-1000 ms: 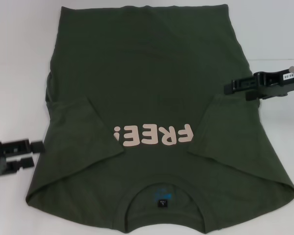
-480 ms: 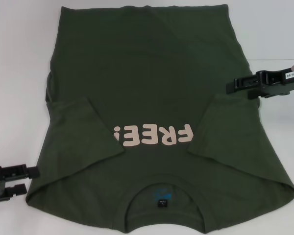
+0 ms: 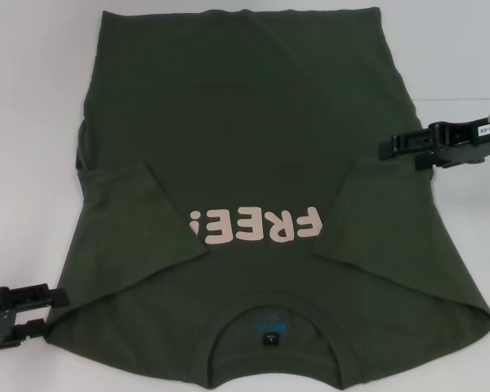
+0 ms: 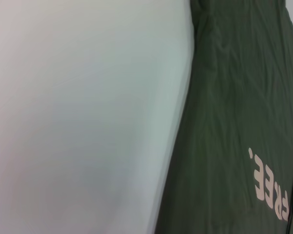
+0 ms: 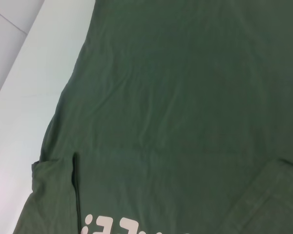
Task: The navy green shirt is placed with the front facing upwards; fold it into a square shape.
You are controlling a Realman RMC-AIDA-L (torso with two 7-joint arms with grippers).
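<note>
Two black grippers flank a half-folded green T-shirt

Two sleeves of the large dark olive-green cotton T-shirt (image 3: 253, 163) lie folded inward over its chest, their cut edges slanting toward the pale pink "FREE!" lettering (image 3: 256, 226), which reads upside down in the head view. The garment lies front up on the white table (image 3: 33, 98), its ribbed crew neck (image 3: 273, 322) and small blue-printed neck label (image 3: 269, 336) nearest the robot and its hem at the far end of the table. Light creases run across the body of the cloth.

At the near left corner, the left gripper (image 3: 55, 312) sits low beside the shirt's shoulder edge, its two black fingers parted with an empty gap between them, their tips at the edge of the fabric and clamping nothing. On the opposite side, the right gripper (image 3: 389, 147) reaches in from the table's edge at mid-body height, its fingertips over the shirt's side seam; its fingers stand fully apart and hold nothing.

Both wrist views show only green fabric, part of the lettering and bare white table, not the fingers themselves.
</note>
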